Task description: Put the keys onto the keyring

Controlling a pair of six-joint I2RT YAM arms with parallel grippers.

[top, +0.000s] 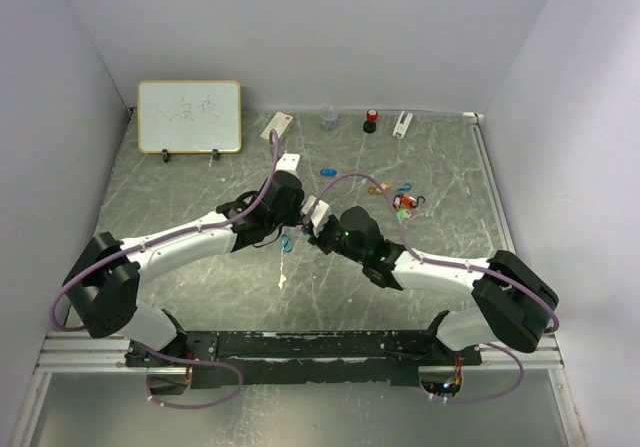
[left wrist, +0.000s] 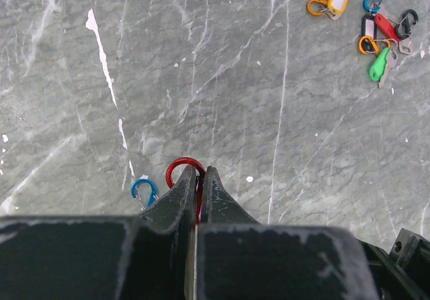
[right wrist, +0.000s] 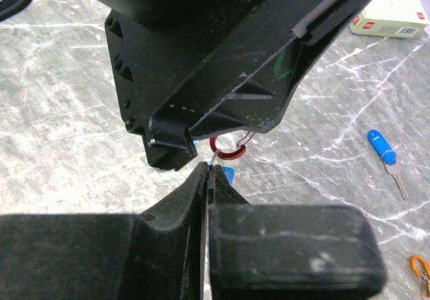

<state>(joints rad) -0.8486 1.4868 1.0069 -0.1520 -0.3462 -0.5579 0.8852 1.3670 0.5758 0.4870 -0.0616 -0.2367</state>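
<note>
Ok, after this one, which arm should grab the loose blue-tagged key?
Right, probably. The left gripper is shut on the red ring, anchoring it; the right gripper pinches only a thin wire loop, and the blue-tagged key lies in its wrist view, unobstructed.

Two robot arms point(top: 190, 239), one whiteboard point(top: 188, 117)

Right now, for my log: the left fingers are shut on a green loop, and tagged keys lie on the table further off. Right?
Not quite. The loop in the left fingers is red, not green; the left wrist view shows it. The fingers are shut on it, and tagged keys do lie on the table further off.
</note>
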